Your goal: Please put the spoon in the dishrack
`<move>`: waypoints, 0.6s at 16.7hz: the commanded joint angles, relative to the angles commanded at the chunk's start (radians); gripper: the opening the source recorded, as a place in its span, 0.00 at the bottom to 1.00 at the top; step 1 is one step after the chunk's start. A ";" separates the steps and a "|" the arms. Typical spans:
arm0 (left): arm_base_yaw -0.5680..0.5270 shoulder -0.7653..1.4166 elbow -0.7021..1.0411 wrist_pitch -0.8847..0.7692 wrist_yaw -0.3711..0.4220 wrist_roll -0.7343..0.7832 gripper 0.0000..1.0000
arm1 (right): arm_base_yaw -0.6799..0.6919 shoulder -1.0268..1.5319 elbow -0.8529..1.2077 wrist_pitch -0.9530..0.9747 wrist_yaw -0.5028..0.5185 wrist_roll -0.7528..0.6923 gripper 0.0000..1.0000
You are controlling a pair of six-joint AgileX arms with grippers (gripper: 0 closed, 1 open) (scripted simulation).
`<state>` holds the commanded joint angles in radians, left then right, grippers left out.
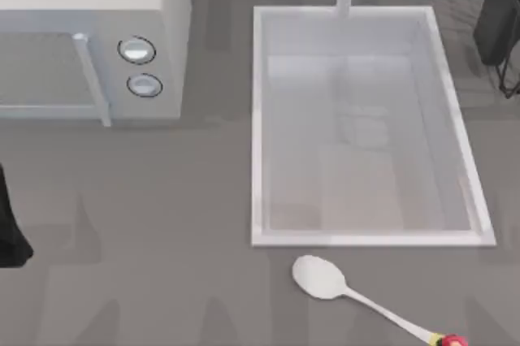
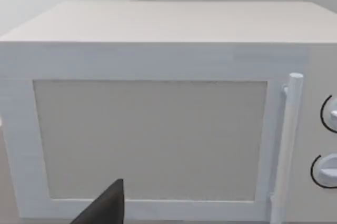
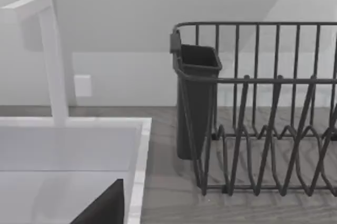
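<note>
So the small white spoon with the oval bowl and thin handle [image 1: 329, 278] is lying flat on the grey counter [image 1: 162, 281], just in front of the big white rectangular sink basin [image 1: 260, 127], apart from its near rim. Its long axis runs diagonally: bowl toward the sink and the counter's left, handle trailing off toward the near right corner and ending in a tiny red-and-yellow knob [image 1: 451, 340].

My guess on handling: light, stiff, glossy, so probably slippery. The handle is thin and sits low on the counter, so I'd pinch across it mid-length, squarely against that diagonal, not on the rounded bowl or the knob.

The dark wire-bar dishrack with the black cutlery cup [image 3: 253, 113] sits at the far right, past the sink, well apart from the spoon.

A dark bit of the left arm [image 1: 10, 228] sits at the left edge, facing the white microwave [image 2: 158, 119]. Can't tell either claw's state, open or closed.
</note>
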<state>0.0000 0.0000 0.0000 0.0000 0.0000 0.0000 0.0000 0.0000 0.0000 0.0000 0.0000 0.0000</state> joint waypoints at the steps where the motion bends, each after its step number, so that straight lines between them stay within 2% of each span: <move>1: 0.000 0.000 0.000 0.000 0.000 0.000 1.00 | 0.000 0.000 0.000 0.000 0.000 0.000 1.00; 5: 0.000 0.000 0.000 0.000 0.000 0.000 1.00 | 0.038 0.065 0.058 -0.054 0.002 -0.015 1.00; 10: 0.000 0.000 0.000 0.000 0.000 0.000 1.00 | 0.198 0.381 0.287 -0.274 0.002 -0.072 1.00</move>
<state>0.0000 0.0000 0.0000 0.0000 0.0000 0.0000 0.1980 0.3808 0.2871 -0.2738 0.0016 -0.0720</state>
